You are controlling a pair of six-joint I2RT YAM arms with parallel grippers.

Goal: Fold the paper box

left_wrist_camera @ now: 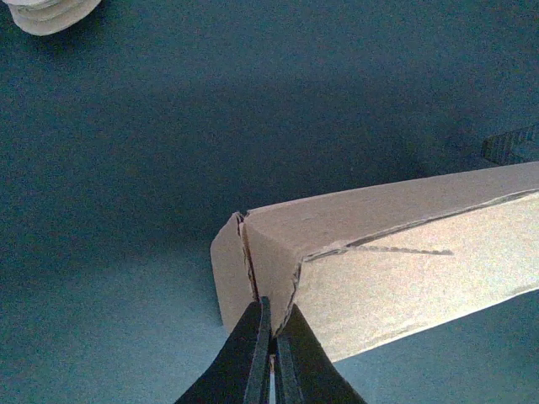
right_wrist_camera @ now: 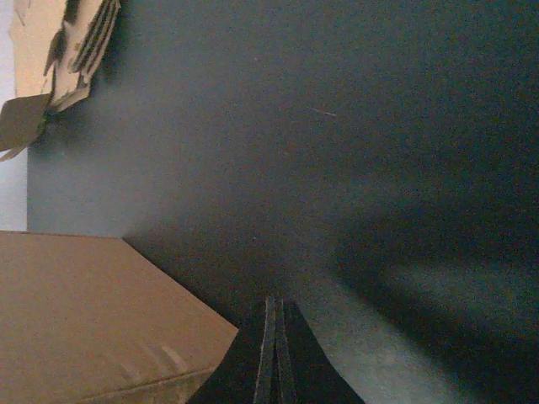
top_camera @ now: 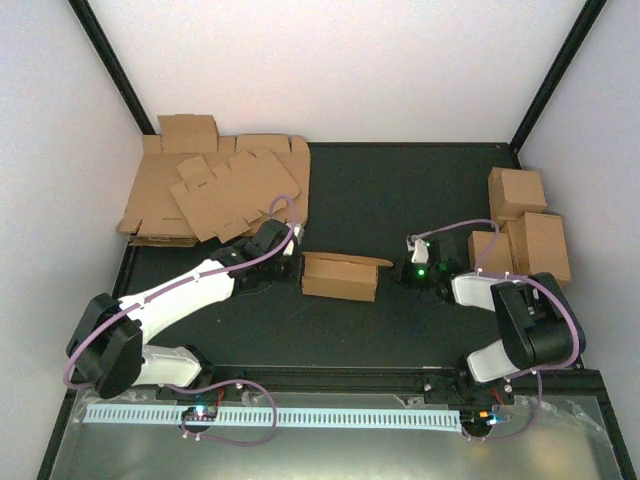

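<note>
Cardboard paper box [top_camera: 340,276] lies part-formed at mid table [top_camera: 400,190], top flap ajar; left gripper [left_wrist_camera: 271,324], jaws shut empty, noses its left end flap, probably to tuck it, while right gripper [right_wrist_camera: 271,324], likewise closed, moves beside the other end.

Top camera looks down from behind — wrist cameras close (all see paper box [top_camera: 340,277])
</note>
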